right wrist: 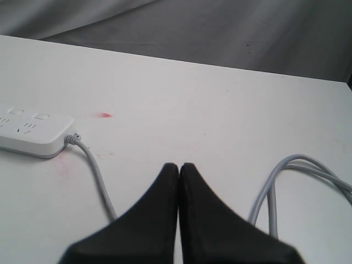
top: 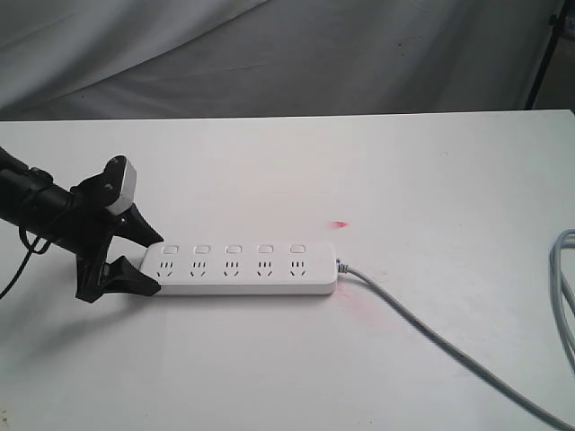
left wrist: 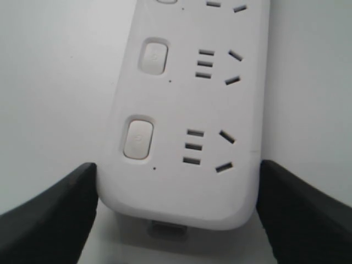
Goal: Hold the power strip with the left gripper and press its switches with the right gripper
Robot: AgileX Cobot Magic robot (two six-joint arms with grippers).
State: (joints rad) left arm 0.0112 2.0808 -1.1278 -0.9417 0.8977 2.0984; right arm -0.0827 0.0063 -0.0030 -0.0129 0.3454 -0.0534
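Grey cord [top: 431,337] runs from lower right of frame up to rt end of power strip [top: 241,269], which lies flat on white table [top: 269,171], centre-left, lengthwise across frame. Five switches [top: 233,249] sit in a row along its far edge, above the sockets. Left gripper [top: 160,264] at strip's left end, fingers [left wrist: 49,220] clamped on both long edges. Small red mark [top: 340,224] on table just beyond rt end. Grey cloth [top: 269,54] behind. Right gripper [right wrist: 179,166] only in wrist cam: fingers [right wrist: 148,225] together, tips touching, well apart from strip.
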